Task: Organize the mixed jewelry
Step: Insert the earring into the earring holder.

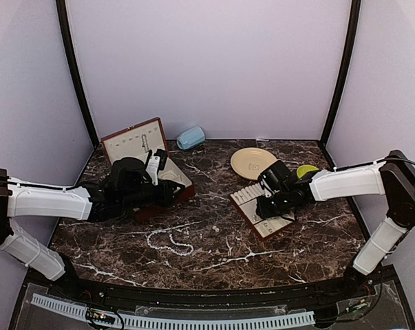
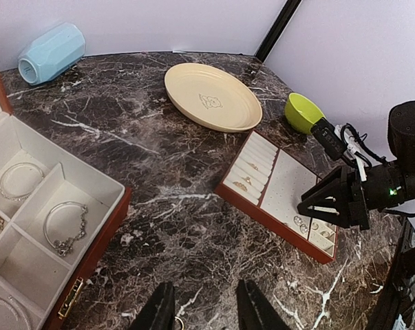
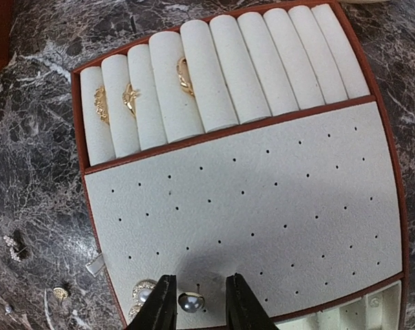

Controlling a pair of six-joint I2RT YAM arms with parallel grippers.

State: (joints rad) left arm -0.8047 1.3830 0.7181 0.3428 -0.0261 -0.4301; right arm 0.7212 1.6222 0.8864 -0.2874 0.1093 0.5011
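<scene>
Right gripper (image 3: 197,306): low over the near edge of the tray (image 3: 296,206), fingers slightly parted on either side of a pearl stud (image 3: 191,301). The stud sits on the perforated pad, which suits earrings. A gap shows on one side; whether the other finger touches it is unclear.
Pad neighbour: a second sparkly earring (image 3: 144,294) lies just beside the stud, close enough to be nudged.
Rings (image 3: 184,75): three gold ones are tucked into the roll slots at the tray's far end; the other slots are free.
Left gripper (image 2: 204,313): fingers spread well above the desk (image 2: 159,165) beside the box (image 2: 97,247), with nothing clearly between them. A tiny gold piece shows by one fingertip.
Box: bracelets (image 2: 66,227) lie in separate compartments.
Unsorted: the pearl strand (image 1: 169,240) is loose on the desk between the arms, and small pieces (image 3: 14,246) are scattered left of the tray.
Around: the plate (image 2: 186,75), green bowl (image 2: 302,112) and blue cup (image 2: 50,51) stand farther back, clear of both arms.
</scene>
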